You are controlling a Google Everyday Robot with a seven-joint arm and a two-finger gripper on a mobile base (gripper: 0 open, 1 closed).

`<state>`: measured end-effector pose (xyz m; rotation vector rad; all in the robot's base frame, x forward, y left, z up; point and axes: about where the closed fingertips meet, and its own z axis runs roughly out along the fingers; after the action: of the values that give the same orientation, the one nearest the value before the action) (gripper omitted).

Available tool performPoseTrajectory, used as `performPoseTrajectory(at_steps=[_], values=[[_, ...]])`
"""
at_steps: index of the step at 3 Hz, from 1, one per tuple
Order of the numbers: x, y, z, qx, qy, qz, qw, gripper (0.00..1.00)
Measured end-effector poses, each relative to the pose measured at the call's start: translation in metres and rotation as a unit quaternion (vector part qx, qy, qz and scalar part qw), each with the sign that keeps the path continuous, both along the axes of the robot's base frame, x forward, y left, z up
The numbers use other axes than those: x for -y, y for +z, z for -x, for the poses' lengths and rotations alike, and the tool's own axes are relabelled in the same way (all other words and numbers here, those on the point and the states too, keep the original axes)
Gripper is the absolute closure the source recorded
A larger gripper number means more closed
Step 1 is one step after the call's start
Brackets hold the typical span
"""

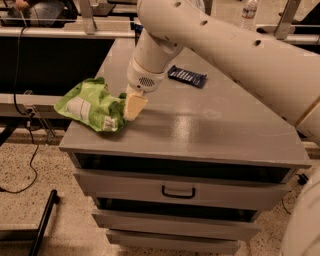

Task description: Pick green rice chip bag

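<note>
The green rice chip bag (91, 104), crumpled lime-green foil with white label patches, lies on the front left corner of the grey cabinet top (210, 125). My gripper (133, 107) hangs from the big cream arm (240, 45) and is down at the tabletop, pressed against the bag's right edge. A fold of green foil shows just beside it. The bag rests on the surface. A small dark blue candy bar wrapper (187, 76) lies farther back, to the right of the gripper.
The cabinet has drawers below, the upper one with a black handle (178, 192). The bag overhangs the cabinet's left edge slightly. A dark bench with cables (25, 100) stands to the left. A water bottle (248, 12) stands at the back.
</note>
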<state>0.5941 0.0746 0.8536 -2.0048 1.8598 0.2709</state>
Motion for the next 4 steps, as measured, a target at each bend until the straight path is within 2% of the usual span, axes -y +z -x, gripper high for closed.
performPoseTrajectory(at_steps=[2, 3, 4], values=[[-0.002, -0.002, 0.001, -0.003, 0.002, 0.0, 1.0, 0.98], [0.007, 0.0, 0.0, -0.008, -0.017, -0.009, 0.9998, 1.0], [0.027, 0.012, -0.004, 0.002, -0.051, -0.028, 0.9983, 1.0]])
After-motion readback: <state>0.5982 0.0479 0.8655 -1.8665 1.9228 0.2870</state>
